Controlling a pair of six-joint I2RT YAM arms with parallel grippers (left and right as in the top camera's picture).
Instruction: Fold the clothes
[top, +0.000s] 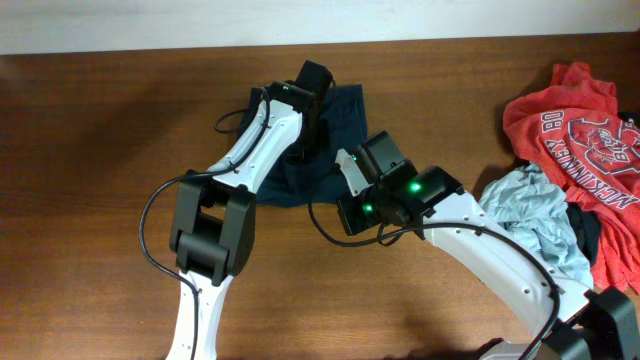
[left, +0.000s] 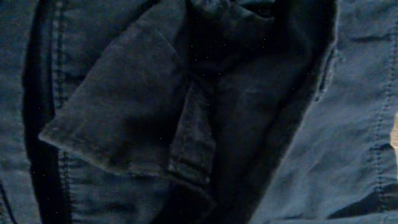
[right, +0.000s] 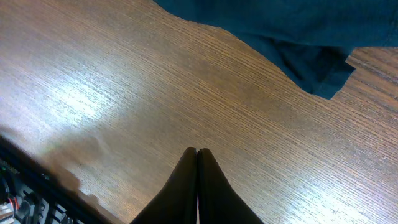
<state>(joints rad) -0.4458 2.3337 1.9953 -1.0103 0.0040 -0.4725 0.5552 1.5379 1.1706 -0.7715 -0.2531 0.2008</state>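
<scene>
The clothes (top: 340, 115) are a dark navy garment lying bunched at the table's far middle, partly under both arms. My left gripper (top: 303, 135) is pressed down onto them. The left wrist view is filled with navy fabric (left: 124, 112), a hemmed flap with seams; the fingers are hidden in it. My right gripper (right: 198, 151) is shut and empty, well above bare wood. A corner of the clothes (right: 311, 68) lies just ahead of it. In the overhead view the right gripper (top: 348, 165) sits at the garment's right front edge.
A pile of other clothing lies at the right edge: a red printed T-shirt (top: 570, 125) and a pale grey-blue garment (top: 530, 215). A black cable and arm part (right: 25, 183) show at the lower left of the right wrist view. The wooden table (top: 100, 150) stretches left.
</scene>
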